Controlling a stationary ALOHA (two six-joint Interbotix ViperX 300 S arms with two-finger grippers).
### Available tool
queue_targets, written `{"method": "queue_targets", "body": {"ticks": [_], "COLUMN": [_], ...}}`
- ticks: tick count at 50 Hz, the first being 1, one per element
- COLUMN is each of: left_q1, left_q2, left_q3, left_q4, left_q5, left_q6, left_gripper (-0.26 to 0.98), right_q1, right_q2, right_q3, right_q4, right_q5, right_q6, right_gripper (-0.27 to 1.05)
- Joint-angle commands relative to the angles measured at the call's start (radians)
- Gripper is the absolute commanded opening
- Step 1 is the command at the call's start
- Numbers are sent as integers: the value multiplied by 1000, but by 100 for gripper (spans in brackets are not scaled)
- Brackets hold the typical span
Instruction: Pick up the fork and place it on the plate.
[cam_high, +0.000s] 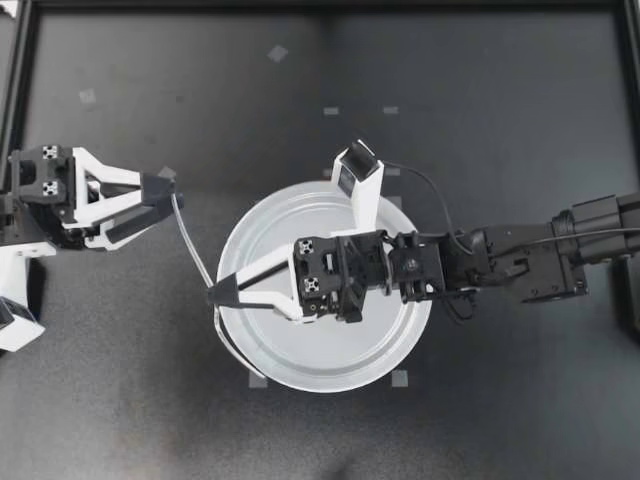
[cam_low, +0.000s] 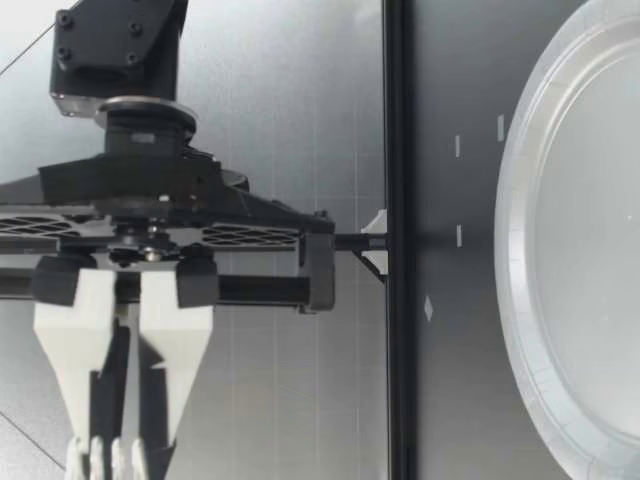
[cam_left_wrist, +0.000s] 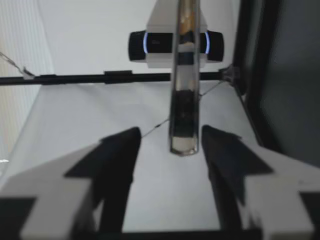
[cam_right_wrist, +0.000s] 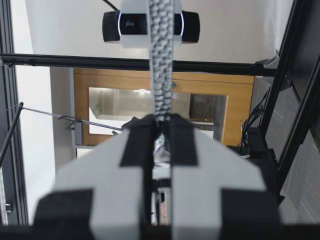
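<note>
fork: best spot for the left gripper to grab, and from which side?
Grip the smooth free handle end of the fork; my right gripper is shut on its middle. It lies between my left gripper's open fingers, in line with them, so probably just close from both sides there.

Left gripper (cam_left_wrist: 170, 132), fingers (cam_left_wrist: 120, 160) spread apart; handle end of a shiny metal fork (cam_left_wrist: 184, 100) between them, touching neither. Beyond, a black webcam (cam_left_wrist: 150, 46) above a horizontal black bar (cam_left_wrist: 100, 78).
</note>
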Motion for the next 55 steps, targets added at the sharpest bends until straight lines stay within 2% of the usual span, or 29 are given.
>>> {"method": "queue_targets", "body": {"ticks": [1,20,27,32,35,41,44,55], "left_q1": [2,2,0,2,2,2,2,-14], "left_q2": [-2,-9,-14,-20,-26,-32,-34,-40], "left_q3": [-11,2,5,11,15,20,21,48], "left_q4": [2,2,2,2,2,2,2,-6], "left_q5": [0,21,21,21,21,21,21,52], "left_q6": [-3,-3,-12,-14,-15,-17,-18,-120], "left_gripper": [43,17,13,13,13,13,13,13], "right_q1": [-11,-21,-26,-31,-31,-31,-32,-95], "right_q2": [-14,-9,-8,-8,-8,-6,-6,-69], "right_q3": [-26,-32,-32,-34,-40,-51,-54,-32], "right_q4": [2,3,-9,-34,-38,-38,-40,-40], "right_q5": [-3,11,-2,-18,-28,-28,-34,-101], "right_q6": [-2,9,-3,-21,-31,-35,-48,-207], "right_gripper": [8,8,11,21,33,65,75,75]}}
